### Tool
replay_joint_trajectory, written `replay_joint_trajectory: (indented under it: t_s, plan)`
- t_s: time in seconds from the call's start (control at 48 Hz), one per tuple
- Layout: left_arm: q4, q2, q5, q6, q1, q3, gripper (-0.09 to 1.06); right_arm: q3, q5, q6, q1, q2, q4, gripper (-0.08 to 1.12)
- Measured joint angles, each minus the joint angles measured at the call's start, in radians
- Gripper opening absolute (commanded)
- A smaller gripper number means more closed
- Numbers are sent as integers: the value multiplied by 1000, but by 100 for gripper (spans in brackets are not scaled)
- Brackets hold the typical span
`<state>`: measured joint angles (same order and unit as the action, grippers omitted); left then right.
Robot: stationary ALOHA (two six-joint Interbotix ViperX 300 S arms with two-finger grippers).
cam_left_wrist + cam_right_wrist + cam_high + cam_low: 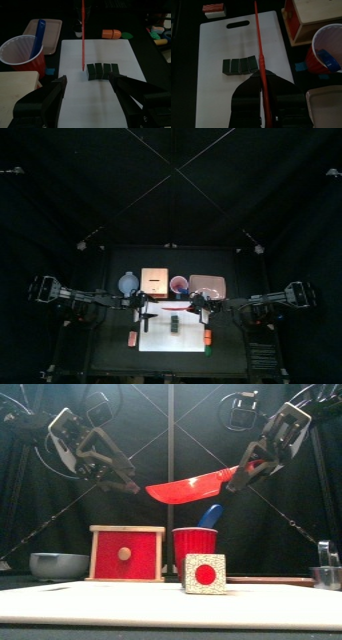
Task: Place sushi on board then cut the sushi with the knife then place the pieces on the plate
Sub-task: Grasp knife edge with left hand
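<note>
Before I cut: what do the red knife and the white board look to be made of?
The red knife is probably plastic: uniform glossy red, with a thin blade like a toy's. The white board is likely plastic too: smooth, evenly white, with a cleanly cut grip hole. Its finish is hard to judge.

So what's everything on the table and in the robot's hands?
board: one, white, table middle.
sushi roll: one, dark green, on the board.
cup: one, red, behind the board.
blue knife: one, in the cup.
box: one, wooden with red front, left of the cup.
bowl: one, blue-grey, back left.
tray: one, pink, back right.
toy block: one, white with red striped top, front left.
toy food: one, orange, right of board.
metal cutter: one, silver, far right.
red knife: one, held over the board.
left fingers: open, empty.
right fingers: shut on the red knife.
</note>
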<state>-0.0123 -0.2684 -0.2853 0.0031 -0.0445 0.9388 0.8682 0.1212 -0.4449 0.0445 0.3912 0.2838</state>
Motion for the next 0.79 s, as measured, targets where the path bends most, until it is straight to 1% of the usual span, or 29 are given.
replay_joint_trajectory:
  t_s: [0.104, 0.333, 0.521, 0.667, 0.792]
  plan:
    - [2, 29, 0, 2, 2, -26, 96, 0, -2, 0, 2, -9, -5, 40]
    - [2, 89, 0, 2, 15, -55, 96, -2, -2, 0, 3, -37, -5, 40]
    - [-9, 143, 0, 0, 20, -92, 94, -5, 0, 0, 3, -41, -6, 40]
    - [-9, 181, 20, 3, 29, -115, 88, -9, -2, 0, 3, -41, -5, 40]
    - [-9, 193, 29, 2, 40, -129, 77, -9, -2, 0, 3, -41, -6, 40]
